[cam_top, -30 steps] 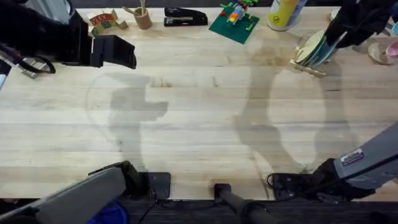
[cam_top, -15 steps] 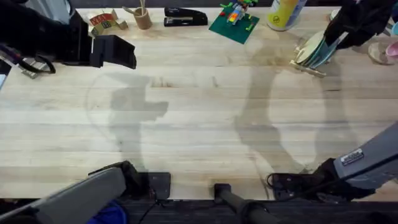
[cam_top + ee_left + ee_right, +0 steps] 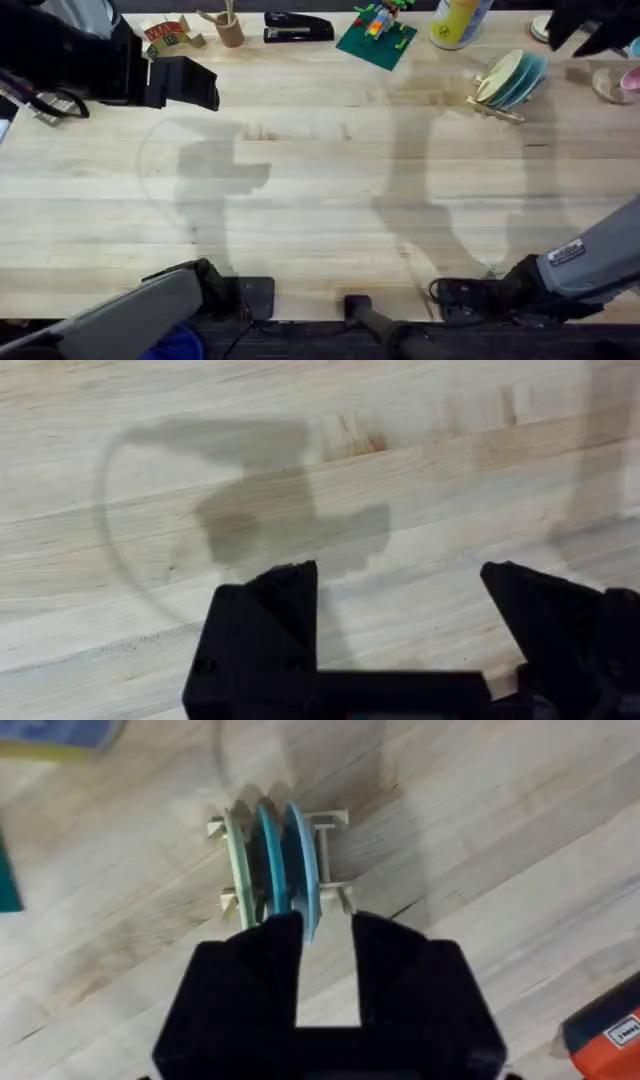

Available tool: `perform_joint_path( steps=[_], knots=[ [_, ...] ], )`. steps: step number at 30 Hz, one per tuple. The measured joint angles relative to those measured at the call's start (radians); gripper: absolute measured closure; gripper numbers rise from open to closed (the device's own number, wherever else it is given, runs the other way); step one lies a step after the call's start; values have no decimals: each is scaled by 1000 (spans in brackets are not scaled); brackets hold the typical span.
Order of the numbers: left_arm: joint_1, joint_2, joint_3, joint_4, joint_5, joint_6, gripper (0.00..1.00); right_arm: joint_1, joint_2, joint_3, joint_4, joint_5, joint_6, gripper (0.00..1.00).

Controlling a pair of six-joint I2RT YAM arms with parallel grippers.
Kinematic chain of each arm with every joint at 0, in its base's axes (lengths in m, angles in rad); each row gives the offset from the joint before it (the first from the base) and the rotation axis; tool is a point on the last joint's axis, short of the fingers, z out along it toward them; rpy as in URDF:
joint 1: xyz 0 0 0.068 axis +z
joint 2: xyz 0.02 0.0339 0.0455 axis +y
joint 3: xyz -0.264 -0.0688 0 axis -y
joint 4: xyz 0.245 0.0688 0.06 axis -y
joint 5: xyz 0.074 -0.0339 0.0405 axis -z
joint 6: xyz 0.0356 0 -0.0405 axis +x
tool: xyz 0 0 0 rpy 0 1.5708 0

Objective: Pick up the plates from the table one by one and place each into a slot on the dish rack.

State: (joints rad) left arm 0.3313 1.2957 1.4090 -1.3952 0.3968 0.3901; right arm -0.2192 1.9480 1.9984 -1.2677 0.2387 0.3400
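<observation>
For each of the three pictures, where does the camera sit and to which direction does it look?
Overhead: fixed above the arm bases, looking down and forward over the large pale wooden table; both arms show.
Left wrist: on the left arm, looking down at bare planks; the left gripper shows its jaws apart.
Right wrist: on the right arm, looking down past the right gripper at the small light-wood dish rack.
Shared: overhead and right wrist both show the rack holding three round pastel plates.

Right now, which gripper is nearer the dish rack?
Right. The right gripper hangs open just above the dish rack and its plates. The left gripper is open over bare table, far across at the left.
</observation>
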Motion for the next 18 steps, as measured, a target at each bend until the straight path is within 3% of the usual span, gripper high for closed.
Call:
perform_joint_path(
  steps=[4, 13, 18],
  knots=[
    [0, 0, 0, 0, 0, 0, 6, 0, 0, 99, -72, 2, 0, 594],
    [0, 0, 0, 0, 0, 0, 8, 0, 0, 295, -269, 5, 0, 478],
    [0, 0, 0, 0, 0, 0, 6, 0, -2, 406, -348, 4, -8, 228]
  ],
)
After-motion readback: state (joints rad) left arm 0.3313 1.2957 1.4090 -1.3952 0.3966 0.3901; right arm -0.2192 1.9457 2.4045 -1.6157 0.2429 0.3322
